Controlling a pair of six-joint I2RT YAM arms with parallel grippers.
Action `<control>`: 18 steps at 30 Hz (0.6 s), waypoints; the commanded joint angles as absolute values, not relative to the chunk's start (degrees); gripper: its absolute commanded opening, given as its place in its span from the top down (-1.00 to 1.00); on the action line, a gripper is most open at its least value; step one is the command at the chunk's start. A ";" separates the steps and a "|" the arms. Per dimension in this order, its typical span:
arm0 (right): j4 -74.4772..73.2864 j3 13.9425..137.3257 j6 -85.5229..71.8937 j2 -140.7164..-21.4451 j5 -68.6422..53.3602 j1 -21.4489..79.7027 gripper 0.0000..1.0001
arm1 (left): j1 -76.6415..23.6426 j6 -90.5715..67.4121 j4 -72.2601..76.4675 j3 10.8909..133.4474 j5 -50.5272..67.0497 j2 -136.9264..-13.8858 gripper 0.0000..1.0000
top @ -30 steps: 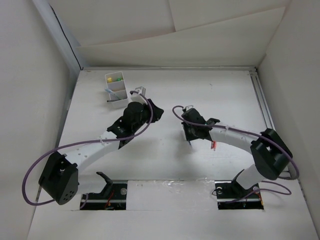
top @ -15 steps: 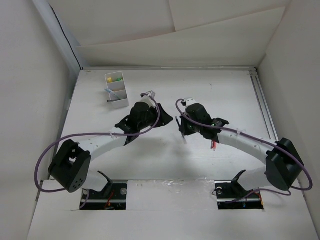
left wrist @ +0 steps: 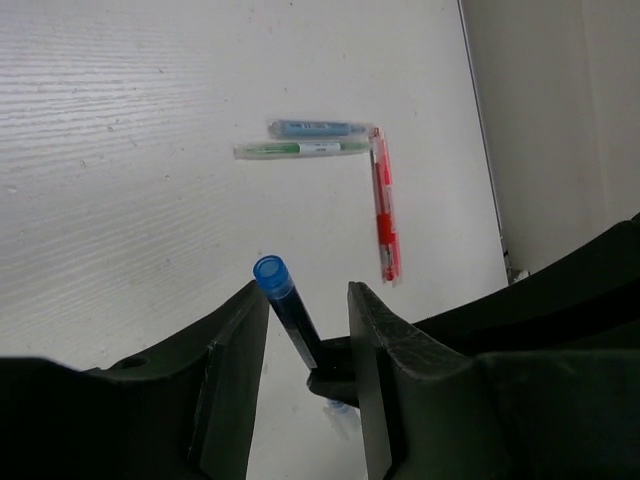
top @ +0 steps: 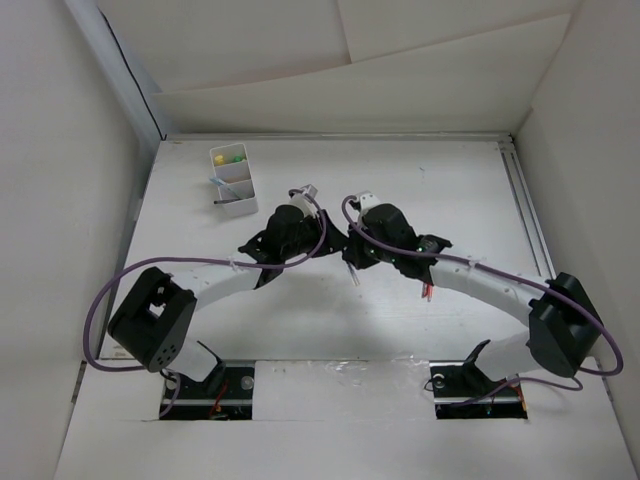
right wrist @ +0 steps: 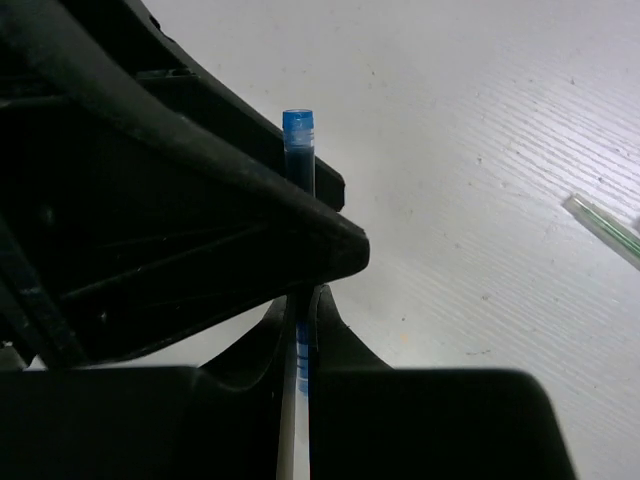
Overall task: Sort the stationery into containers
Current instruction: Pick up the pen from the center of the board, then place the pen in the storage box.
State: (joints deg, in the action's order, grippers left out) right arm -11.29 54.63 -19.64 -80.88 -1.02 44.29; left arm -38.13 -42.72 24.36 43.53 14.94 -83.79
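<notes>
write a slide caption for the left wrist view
Open left pincer around dark pen held by right pincer; blue pen, green pen, red pen beyond

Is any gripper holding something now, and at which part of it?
The right gripper holds the dark blue pen around the middle of its length. The left gripper stands open around the capped end.

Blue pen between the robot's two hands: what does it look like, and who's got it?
The blue pen is thin, with a dark blue barrel and a brighter, round blue end that looks like plastic. It is up off the table, its bright end pointing away from the right gripper, whose fingers pinch its middle part. The left gripper has open jaws standing on either side of it, not squeezing.
</notes>
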 commanded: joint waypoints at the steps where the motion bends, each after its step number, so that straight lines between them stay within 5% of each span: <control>1: -6.42 55.90 -19.51 -80.77 -2.37 45.78 1.00 | -38.06 -42.98 26.81 44.65 12.75 -81.13 0.33; 9: -5.19 54.76 -20.04 -79.63 -2.81 46.41 1.00 | -38.06 -44.03 27.78 43.59 10.29 -80.60 0.91; 13: -5.19 54.23 -20.04 -79.01 -2.20 46.41 1.00 | -38.67 -43.51 25.85 44.12 5.56 -79.98 1.00; 15: -5.19 53.70 -19.43 -78.49 -1.59 46.41 0.76 | -38.67 -42.72 23.14 45.61 3.88 -78.14 1.00; 16: -5.19 53.70 -19.42 -77.88 -1.58 46.41 0.39 | -38.67 -42.71 21.98 46.22 2.91 -77.61 1.00; 18: -5.19 53.70 -18.90 -76.65 -0.45 46.41 0.12 | -37.80 -41.92 20.22 47.37 -0.78 -75.51 1.00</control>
State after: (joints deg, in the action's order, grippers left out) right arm -7.68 54.02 -19.66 -80.03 -1.43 45.74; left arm -38.87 -43.57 21.78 43.77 5.54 -80.25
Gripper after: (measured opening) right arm 0.413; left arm 0.090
